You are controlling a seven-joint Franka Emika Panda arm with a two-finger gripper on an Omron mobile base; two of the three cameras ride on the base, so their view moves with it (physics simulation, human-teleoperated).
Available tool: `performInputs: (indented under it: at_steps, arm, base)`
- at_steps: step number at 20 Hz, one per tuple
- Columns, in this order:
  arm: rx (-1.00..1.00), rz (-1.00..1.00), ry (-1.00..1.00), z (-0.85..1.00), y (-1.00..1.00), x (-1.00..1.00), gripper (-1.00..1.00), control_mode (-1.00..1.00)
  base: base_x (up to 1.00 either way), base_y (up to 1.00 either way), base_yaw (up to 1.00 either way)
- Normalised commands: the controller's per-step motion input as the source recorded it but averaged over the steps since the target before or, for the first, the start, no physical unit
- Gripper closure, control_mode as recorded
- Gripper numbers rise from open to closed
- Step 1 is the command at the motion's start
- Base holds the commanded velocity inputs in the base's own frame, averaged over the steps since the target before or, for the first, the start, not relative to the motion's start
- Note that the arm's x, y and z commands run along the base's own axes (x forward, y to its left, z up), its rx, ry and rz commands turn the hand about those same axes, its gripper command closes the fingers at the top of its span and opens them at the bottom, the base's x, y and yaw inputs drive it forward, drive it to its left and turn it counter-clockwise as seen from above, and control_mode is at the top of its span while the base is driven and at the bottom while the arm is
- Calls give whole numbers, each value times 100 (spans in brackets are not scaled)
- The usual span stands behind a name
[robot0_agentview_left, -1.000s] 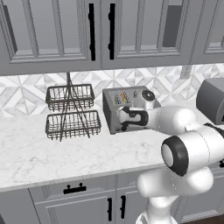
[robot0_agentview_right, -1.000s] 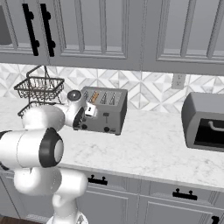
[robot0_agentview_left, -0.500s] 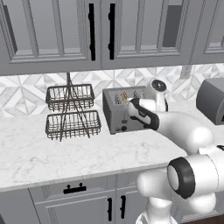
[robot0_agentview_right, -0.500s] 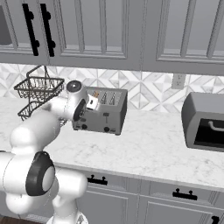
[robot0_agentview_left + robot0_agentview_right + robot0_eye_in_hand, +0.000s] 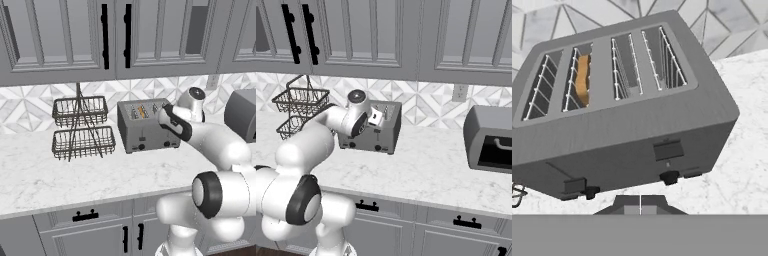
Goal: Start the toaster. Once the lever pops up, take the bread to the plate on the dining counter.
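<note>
- Gripper (image 5: 640, 204) — jaws fully closed, nothing between them; poised just in front of and above the toaster's front face, pointing down along it.
- Toaster (image 5: 622, 112) — boxy grey, four slots on top, standing on the marble worktop (image 5: 60, 175) against the tiled backsplash; two slider levers on the front, the nearer lever (image 5: 668, 150) almost in line above the closed fingertips, the other lever (image 5: 574, 185) toward the far end.
- Bread (image 5: 583, 80) — golden slice standing in the second slot from one end, on the side of the far lever.
- Step in hand, by judgement: waiting for the toaster; the lever looks already pressed. The next move calls for keeping the closed tips clear until the pressed slider pops up — probably the one serving the bread's slots.
- Wire basket rack (image 5: 80, 127) — two tiers, just beside the toaster.
- Oven box (image 5: 491, 140) — grey, bar handle, well apart along the worktop.
- Views compared: the hand view gives slots and levers; the base views give arm, rack and cabinets (image 5: 60, 40).
</note>
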Motion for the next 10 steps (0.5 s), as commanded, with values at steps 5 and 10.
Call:
performInputs:
  at_steps: [5, 10]
  arm:
    - [1, 0, -1, 0, -1, 0, 100, -100]
    - [0, 0, 0, 0, 0, 0, 100, -100]
  base:
    - [0, 0, 0]
    - [0, 0, 0]
